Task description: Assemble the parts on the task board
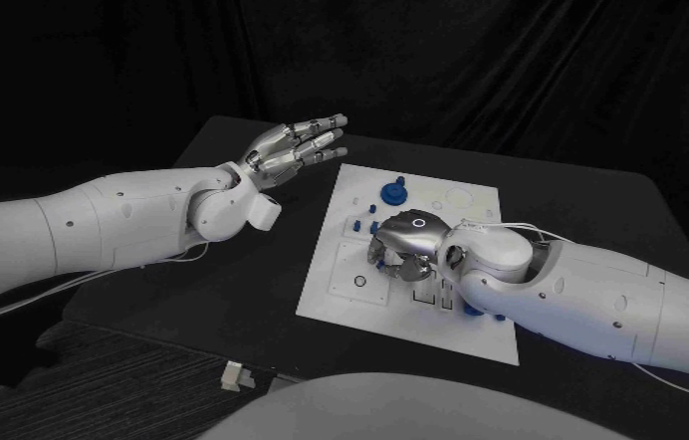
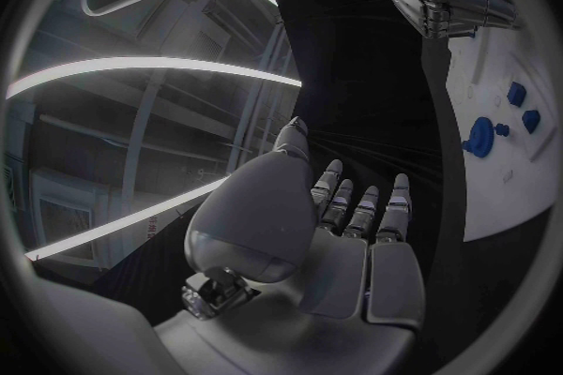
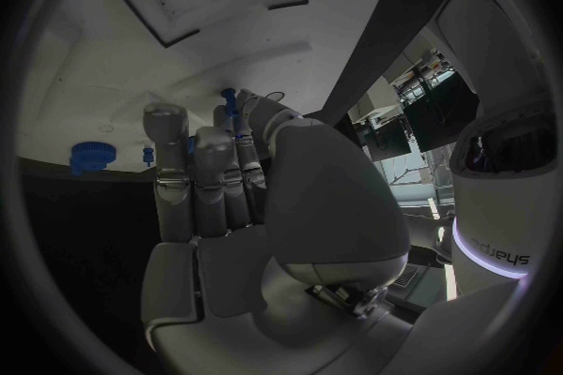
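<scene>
The task board [image 1: 366,296] lies flat in the middle of the black table [image 1: 230,281], tilted slightly so that its long axis runs away from the robot. The left hand [image 1: 295,148] is raised above the table to the left of the board, well apart from it; its fingers [image 1: 328,138] are extended and slightly spread, and it holds nothing. The left wrist view confirms this: the palm [image 2: 352,272] is empty and the fingers point toward open dark space, with the board [image 2: 505,178] off to the side. The right hand [image 1: 409,243] is positioned over the middle of the board, palm down, fingers curled toward the surface. In the right wrist view, a small blue part [image 3: 230,101] appears at the fingertips [image 3: 165,124] of that hand, but whether the hand grips it or merely touches it cannot be determined. Further blue parts stand at the far end of the board: a large round part [image 1: 392,193] with a smaller one just beside it, and several small pieces [image 1: 359,226] between that part and the right hand. The round gear-like part [image 3: 88,156] is also visible in the right wrist view.
</scene>
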Robot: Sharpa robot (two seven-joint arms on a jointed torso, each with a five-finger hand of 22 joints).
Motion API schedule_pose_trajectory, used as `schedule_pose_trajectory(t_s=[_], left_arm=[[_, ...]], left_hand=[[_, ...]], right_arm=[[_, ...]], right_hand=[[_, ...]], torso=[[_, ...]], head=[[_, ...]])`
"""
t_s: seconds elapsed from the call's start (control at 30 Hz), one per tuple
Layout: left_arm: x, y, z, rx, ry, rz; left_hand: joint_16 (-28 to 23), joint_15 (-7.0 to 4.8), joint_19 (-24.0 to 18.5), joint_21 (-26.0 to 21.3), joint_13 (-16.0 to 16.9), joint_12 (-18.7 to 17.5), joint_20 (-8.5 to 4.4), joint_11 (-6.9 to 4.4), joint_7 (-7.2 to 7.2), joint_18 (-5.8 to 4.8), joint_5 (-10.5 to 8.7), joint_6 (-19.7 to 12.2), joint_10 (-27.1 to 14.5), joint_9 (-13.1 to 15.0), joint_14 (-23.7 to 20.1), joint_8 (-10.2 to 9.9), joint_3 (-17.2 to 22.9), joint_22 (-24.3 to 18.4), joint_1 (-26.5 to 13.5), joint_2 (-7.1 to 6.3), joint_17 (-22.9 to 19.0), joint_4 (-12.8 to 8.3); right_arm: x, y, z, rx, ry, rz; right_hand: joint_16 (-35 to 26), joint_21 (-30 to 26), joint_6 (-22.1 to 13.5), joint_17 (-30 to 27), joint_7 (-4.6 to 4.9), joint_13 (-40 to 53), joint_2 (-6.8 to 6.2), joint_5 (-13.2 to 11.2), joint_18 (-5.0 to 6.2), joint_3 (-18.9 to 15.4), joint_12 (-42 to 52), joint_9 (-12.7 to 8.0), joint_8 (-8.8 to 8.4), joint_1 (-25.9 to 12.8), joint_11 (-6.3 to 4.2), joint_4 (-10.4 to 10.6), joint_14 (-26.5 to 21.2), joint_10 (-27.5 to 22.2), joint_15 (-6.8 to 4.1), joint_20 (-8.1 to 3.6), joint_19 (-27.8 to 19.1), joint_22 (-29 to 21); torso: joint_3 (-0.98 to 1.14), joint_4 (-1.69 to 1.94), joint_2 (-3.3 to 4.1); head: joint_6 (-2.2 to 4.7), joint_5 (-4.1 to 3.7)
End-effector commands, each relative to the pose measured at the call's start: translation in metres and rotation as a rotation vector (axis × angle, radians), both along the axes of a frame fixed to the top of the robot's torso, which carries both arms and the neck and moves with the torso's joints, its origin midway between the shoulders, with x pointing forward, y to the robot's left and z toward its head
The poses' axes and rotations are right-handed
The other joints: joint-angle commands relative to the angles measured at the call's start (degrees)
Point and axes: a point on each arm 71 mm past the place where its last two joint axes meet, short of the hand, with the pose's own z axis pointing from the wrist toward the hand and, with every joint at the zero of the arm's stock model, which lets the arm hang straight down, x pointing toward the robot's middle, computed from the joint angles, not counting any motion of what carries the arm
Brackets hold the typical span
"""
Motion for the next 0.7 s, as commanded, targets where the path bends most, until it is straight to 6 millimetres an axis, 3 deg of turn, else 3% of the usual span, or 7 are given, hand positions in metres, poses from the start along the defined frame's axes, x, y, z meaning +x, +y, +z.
schedule_pose_trajectory(t_s=[0.03, 0.17, 0.3, 0.37, 0.47, 0.5, 0.7], left_arm=[[-0.001, -0.002, 0.000, -0.017, 0.001, -0.010], [0.000, -0.002, 0.000, -0.017, 0.002, -0.011], [0.000, -0.002, -0.001, -0.017, 0.003, -0.012], [0.000, -0.002, -0.001, -0.017, 0.004, -0.012], [0.000, -0.003, -0.001, -0.017, 0.005, -0.013], [0.000, -0.003, -0.001, -0.017, 0.005, -0.013], [-0.001, -0.002, -0.002, -0.017, 0.006, -0.012]], left_hand=[[0.32, 0.44, 0.08, 0.30, 0.09, 0.34, 0.17, 0.37, -0.05, 0.50, 0.25, 0.27, 0.09, 0.07, 0.11, 0.25, -0.05, 0.08, 0.56, 0.01, 0.08, -0.37], [0.32, 0.44, 0.08, 0.30, 0.09, 0.34, 0.17, 0.37, -0.05, 0.50, 0.25, 0.27, 0.09, 0.07, 0.11, 0.25, -0.05, 0.08, 0.56, 0.01, 0.08, -0.37], [0.32, 0.44, 0.08, 0.30, 0.09, 0.34, 0.17, 0.37, -0.05, 0.50, 0.25, 0.27, 0.09, 0.07, 0.11, 0.25, -0.05, 0.08, 0.56, 0.01, 0.08, -0.37], [0.35, 0.48, 0.12, 0.32, 0.08, 0.30, 0.20, 0.43, 0.01, 0.49, 0.28, 0.48, 0.07, 0.09, 0.11, 0.29, -0.03, 0.08, 0.62, 0.06, 0.08, -0.42], [0.35, 0.48, 0.12, 0.32, 0.08, 0.30, 0.20, 0.43, 0.01, 0.49, 0.28, 0.48, 0.07, 0.09, 0.11, 0.29, -0.03, 0.08, 0.62, 0.06, 0.08, -0.42], [0.35, 0.48, 0.12, 0.32, 0.08, 0.30, 0.20, 0.43, 0.01, 0.49, 0.28, 0.48, 0.07, 0.09, 0.11, 0.29, -0.03, 0.08, 0.62, 0.06, 0.08, -0.42], [0.39, 0.52, 0.50, 0.50, 0.08, 0.29, 0.23, 0.47, 0.06, 0.51, 0.29, 0.62, 0.04, 0.11, 0.11, 0.32, -0.01, 0.92, 0.67, 0.08, 0.09, -0.48]], right_arm=[[-0.001, 0.000, -0.001, 0.004, -0.007, -0.006], [-0.001, -0.001, -0.002, -0.008, -0.002, -0.014], [0.000, -0.003, -0.003, -0.027, 0.005, -0.030], [0.000, -0.004, -0.004, -0.033, 0.006, -0.037], [0.001, -0.007, -0.004, -0.035, 0.004, -0.051], [0.001, -0.009, -0.003, -0.031, 0.001, -0.055], [0.003, -0.026, 0.015, 0.091, -0.086, -0.075]], right_hand=[[-0.13, -0.24, 0.03, 0.00, -0.15, 0.04, 0.15, -0.27, 0.92, 0.20, 0.06, -0.03, -0.32, -0.10, 0.21, 0.17, 0.01, 0.00, 0.24, -0.01, -0.34, 4.30], [-0.44, -0.82, -0.68, -0.38, 0.17, -0.17, -0.07, -0.46, 0.93, 0.03, -0.58, -0.18, -0.83, -0.58, 0.60, 0.44, -0.18, -0.99, 0.53, 0.15, -0.52, 4.17], [-1.80, -4.12, -6.45, -1.88, 1.14, -0.93, -1.55, 0.80, 1.18, -1.16, -4.07, -1.48, -2.79, -1.97, 2.23, 1.12, -1.46, -8.12, 1.77, 1.07, -1.82, 3.44], [-3.14, -7.54, -11.90, -3.33, -0.28, -0.78, -1.49, 0.25, 1.82, -3.43, -5.23, -2.76, -2.59, -1.76, 2.80, 0.89, -2.92, -14.69, 1.31, 1.00, -3.25, 2.72], [-4.32, -11.52, -15.44, -4.83, -0.63, -0.88, -0.83, -0.51, 2.24, -7.72, -5.21, -3.92, -2.52, -1.01, 3.33, 1.30, -4.49, -21.21, 1.33, 1.18, -4.62, 1.95], [-4.83, -13.19, -16.73, -5.53, -1.39, -0.83, -0.60, -0.76, 2.41, -10.05, -4.79, -4.36, -2.48, -0.23, 3.49, 2.19, -5.26, -23.25, 1.50, 1.31, -5.18, 1.64], [-4.58, -16.31, -16.35, -6.29, -0.90, -0.64, -2.29, -1.22, 2.66, -15.85, -1.06, -5.01, -1.79, 5.18, 2.75, 10.98, -6.15, -28.04, 1.14, 1.24, -5.36, 1.35]], torso=[[-0.01, -0.02, -0.03], [0.02, -0.01, -0.04], [0.01, 0.00, -0.03], [0.02, 0.01, -0.02], [0.00, -0.02, -0.01], [0.00, -0.01, 0.00], [0.02, -0.03, -0.04]], head=[[-0.01, 0.05], [-0.01, 0.01], [-0.01, 0.08], [-0.01, 0.05], [-0.01, -0.07], [-0.01, -0.13], [-0.01, 0.39]])
